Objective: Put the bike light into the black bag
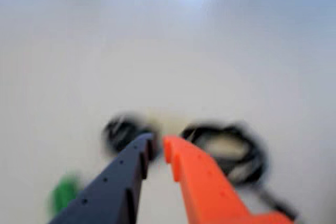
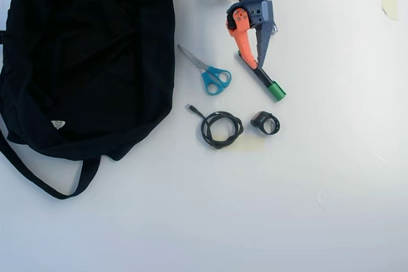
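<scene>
Jaws of the gripper point(image 1: 156, 148), one dark blue and one orange, were seen nearly closed with only a narrow gap, and nothing was held. On the white surface point(image 2: 331, 176), the bike light point(image 2: 266, 122) was found just right of the coiled cable point(image 2: 220, 129) in the overhead view. Well left of that cable, the black bag point(image 2: 83, 55) was spread. Above the cable, blue-handled scissors point(image 2: 209, 73) and a green-capped marker point(image 2: 266, 83) were seen.

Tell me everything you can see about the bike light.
The bike light is a small black chunky body joined to a round loop strap, apparently plastic and rubber. It lies flat on the white table, right of the coiled cable in the overhead view, touching nothing else. The wrist view shows it blurred.
</scene>
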